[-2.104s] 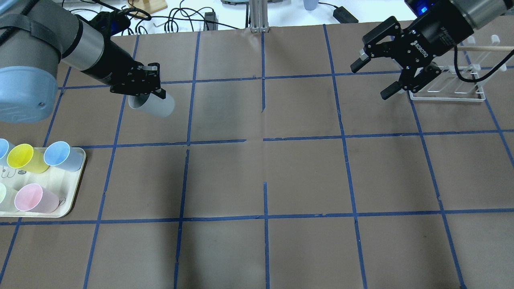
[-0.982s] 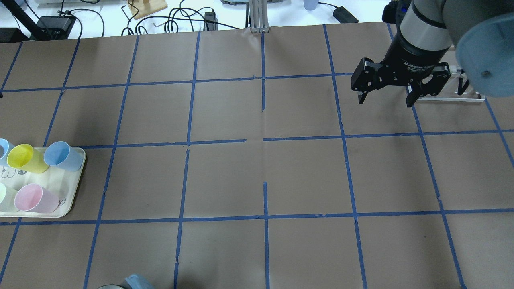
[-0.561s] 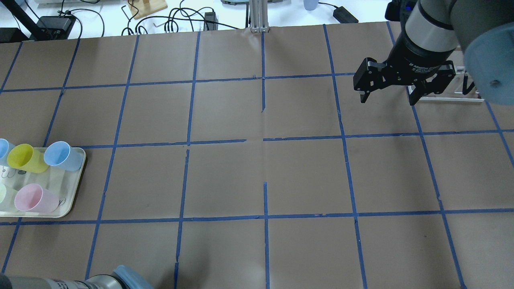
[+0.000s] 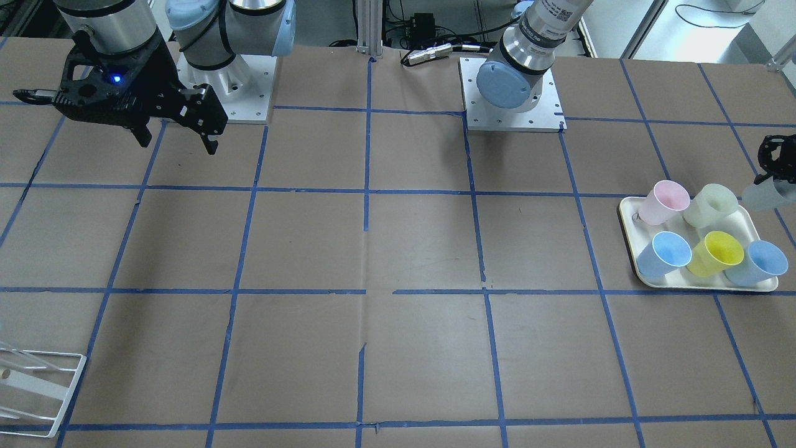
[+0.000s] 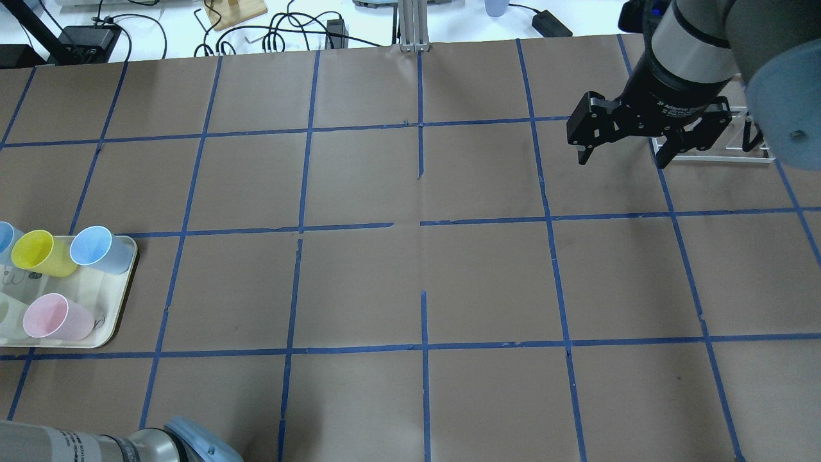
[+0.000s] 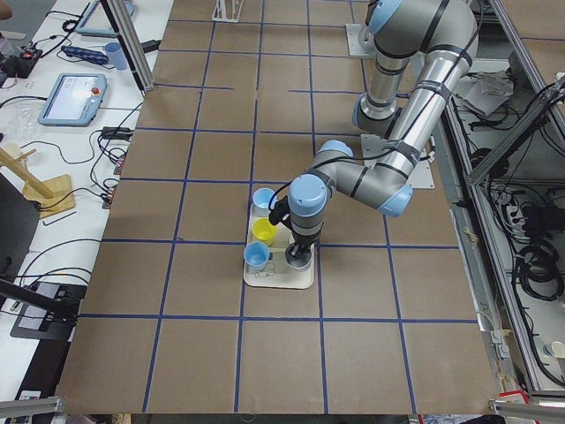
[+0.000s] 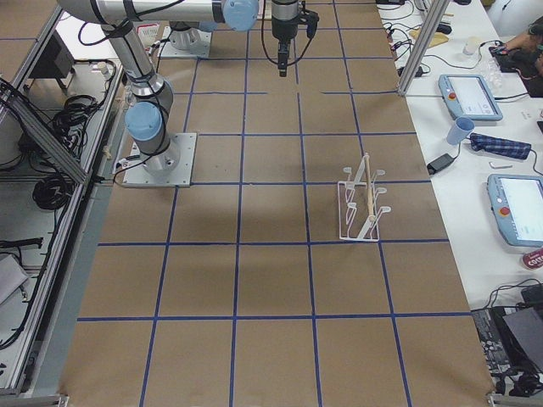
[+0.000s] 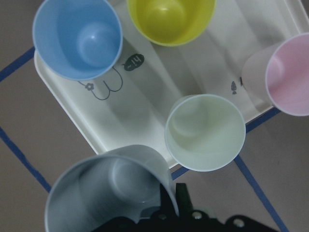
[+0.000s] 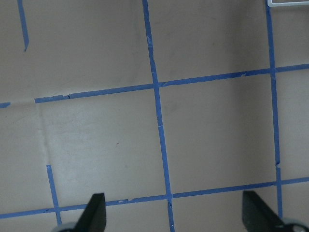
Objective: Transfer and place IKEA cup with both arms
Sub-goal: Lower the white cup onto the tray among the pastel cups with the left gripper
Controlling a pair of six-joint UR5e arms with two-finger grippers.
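Note:
My left gripper (image 4: 769, 179) is shut on the rim of the pale grey-white IKEA cup (image 4: 760, 196), one finger inside it. The left wrist view shows the cup (image 8: 108, 188) held open side up over the near corner of a cream tray (image 8: 63, 96), beside a pale green cup (image 8: 205, 133). In the exterior left view the cup (image 6: 298, 259) hangs just above the tray. My right gripper (image 5: 621, 157) is open and empty, pointing down over bare table; its fingertips (image 9: 96, 212) stand wide apart.
The tray (image 4: 625, 214) holds a pink cup (image 4: 664, 202), a pale green cup (image 4: 709, 205), a yellow cup (image 4: 715, 252) and two blue cups (image 4: 665, 254). A white wire rack (image 5: 712, 157) stands behind the right gripper. My left arm's elbow (image 5: 192, 443) is at the front edge.
My left gripper has carried the grey cup out of the overhead view towards the tray, and its elbow has come in at the bottom left. My right gripper turned to point down and shifted slightly.

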